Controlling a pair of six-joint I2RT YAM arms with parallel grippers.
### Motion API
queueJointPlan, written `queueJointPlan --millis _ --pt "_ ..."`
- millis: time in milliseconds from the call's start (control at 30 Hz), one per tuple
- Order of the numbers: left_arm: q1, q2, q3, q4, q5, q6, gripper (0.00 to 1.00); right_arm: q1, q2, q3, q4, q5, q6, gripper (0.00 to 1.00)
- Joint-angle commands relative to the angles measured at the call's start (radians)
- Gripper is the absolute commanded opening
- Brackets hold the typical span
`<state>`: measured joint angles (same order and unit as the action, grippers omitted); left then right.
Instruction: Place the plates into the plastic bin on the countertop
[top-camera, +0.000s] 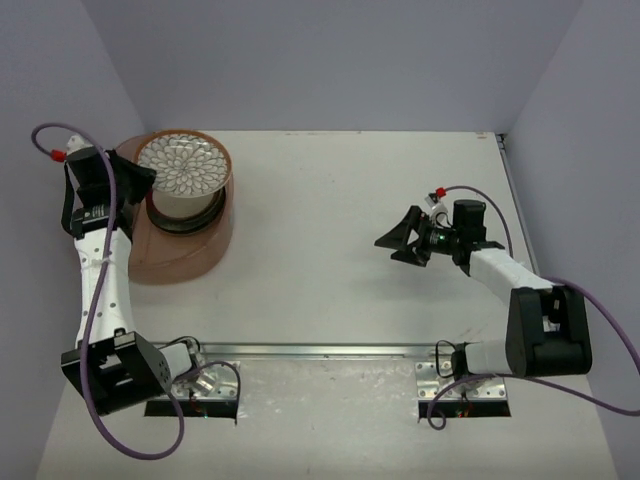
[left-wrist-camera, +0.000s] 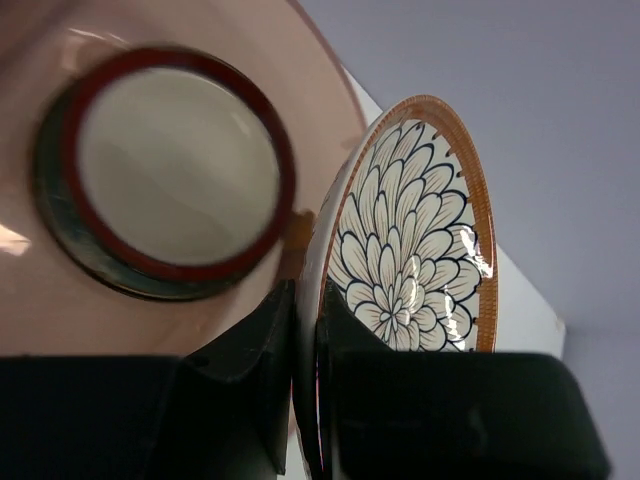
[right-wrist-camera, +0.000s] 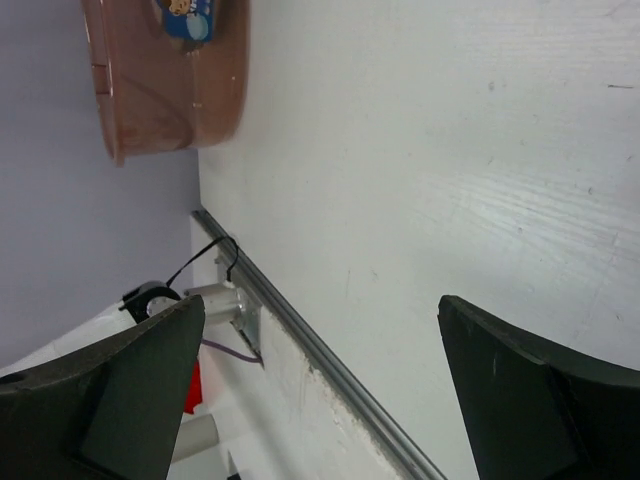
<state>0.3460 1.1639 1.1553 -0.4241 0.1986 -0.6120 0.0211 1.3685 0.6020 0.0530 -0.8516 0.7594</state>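
The left gripper (left-wrist-camera: 305, 325) is clamped on the petal plate's (left-wrist-camera: 410, 240) left rim, holding it above the stack (left-wrist-camera: 175, 165) in the bin (top-camera: 185, 258) at far left; the drop looks straight down. The right gripper (top-camera: 398, 240), jaws apart and empty, hangs well right.

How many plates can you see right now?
2 clearly: the petal plate pinched in the left gripper over the bin, and a cream plate lying in the bin. Edges beneath it hint at more, hidden.
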Motion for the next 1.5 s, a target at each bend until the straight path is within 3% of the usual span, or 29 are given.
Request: queueJointPlan --millis 0,100,233,433,500,633,733,833,1033,1133,1467 --pt "0.071 0.031 0.025 0.097 -0.211 -0.159 0.0 0.01 -0.091 -0.037 0.065 -0.019 -0.018 0.99" --pt "0.077 0.108 0.019 0.185 -0.308 -0.204 0.0 0.01 -0.137 -0.083 0.163 -0.058 0.042 0.99" --pt "0.085 0.23 0.039 0.31 -0.262 -0.191 0.0 0.009 -0.159 -0.124 0.258 -0.137 0.106 0.99" --pt "0.1 0.356 0.072 0.345 -0.226 -0.206 0.0 0.009 -0.179 -0.143 0.331 -0.196 0.143 0.99" --pt "0.099 0.362 0.05 0.362 -0.243 -0.219 0.1 0.01 -0.181 -0.146 0.348 -0.202 0.156 0.99" --pt "0.1 0.416 0.069 0.352 -0.239 -0.206 0.11 0.01 -0.188 -0.159 0.377 -0.225 0.176 0.99" --pt "0.1 0.438 0.073 0.313 -0.257 -0.204 0.27 0.009 -0.19 -0.163 0.386 -0.224 0.178 0.99" --pt "0.1 0.465 0.085 0.247 -0.26 -0.206 0.58 0.009 -0.186 -0.165 0.387 -0.222 0.179 0.99" --pt "0.091 0.527 0.118 0.138 -0.277 -0.198 0.8 0.01 -0.186 -0.165 0.387 -0.219 0.176 0.99" --pt "0.08 0.563 0.156 0.064 -0.304 -0.181 1.0 0.01 -0.186 -0.166 0.387 -0.218 0.176 0.99" --pt "0.052 0.657 0.376 -0.075 -0.365 -0.159 1.0 0.008 -0.197 -0.177 0.389 -0.218 0.176 0.99"
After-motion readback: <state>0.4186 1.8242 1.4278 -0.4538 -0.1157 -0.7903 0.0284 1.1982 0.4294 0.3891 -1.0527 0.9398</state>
